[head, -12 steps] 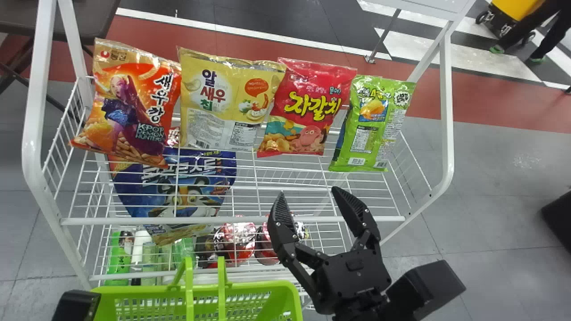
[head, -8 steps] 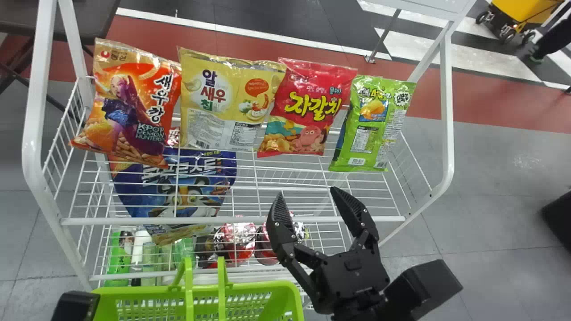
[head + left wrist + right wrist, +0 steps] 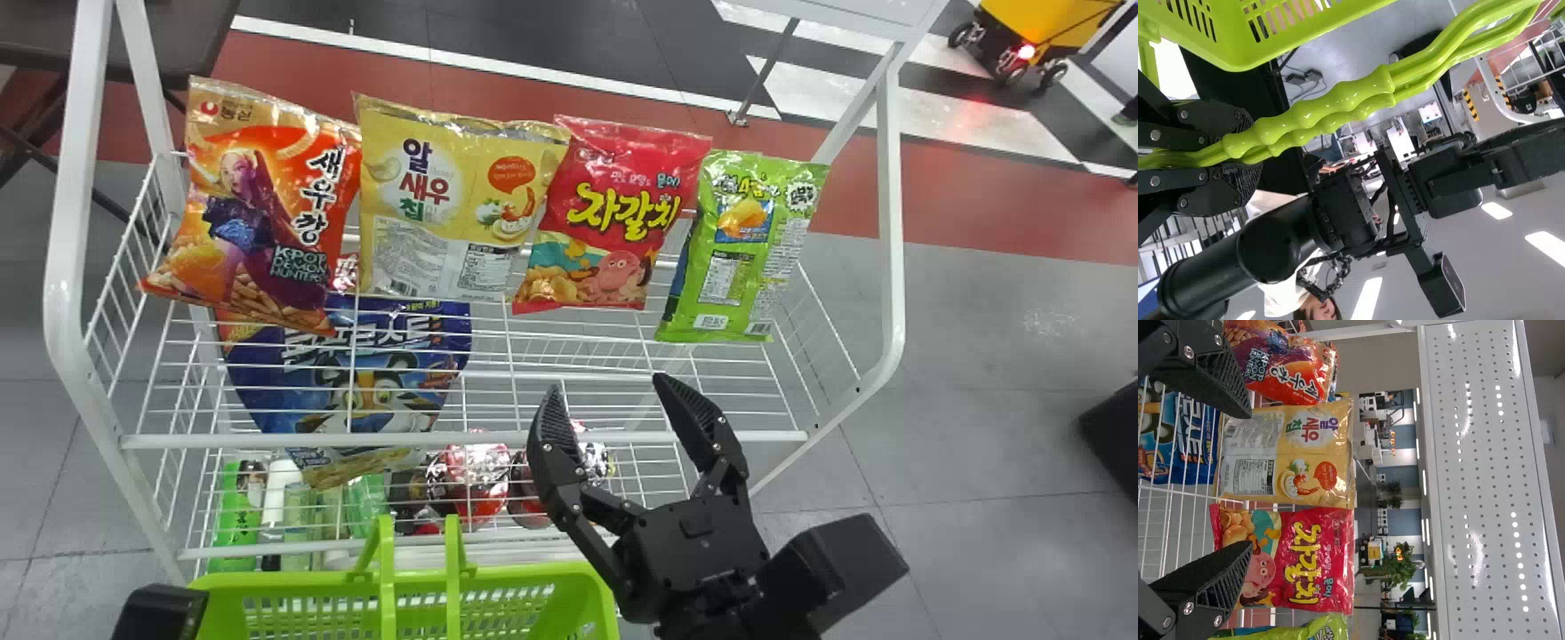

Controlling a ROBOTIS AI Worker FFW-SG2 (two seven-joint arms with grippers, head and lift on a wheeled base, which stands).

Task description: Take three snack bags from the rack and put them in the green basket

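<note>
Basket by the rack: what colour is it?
The basket is bright green; the head view shows it best.

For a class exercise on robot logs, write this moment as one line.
right gripper: open, empty, before rack | left gripper: closed on basket handles | orange bag, yellow bag, red bag, green bag: racked

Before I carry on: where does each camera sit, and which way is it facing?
Head view: on the head, looking forward and down at the rack and green basket; right end effector and part of the left arm show.
Left wrist view: on that wrist, looking along the basket handles into the room; left end effector grips them.
Right wrist view: on that wrist, looking past its spread fingers at the snack bags.
Shared: the basket in head and left wrist; the red bag in head and right wrist.
</note>
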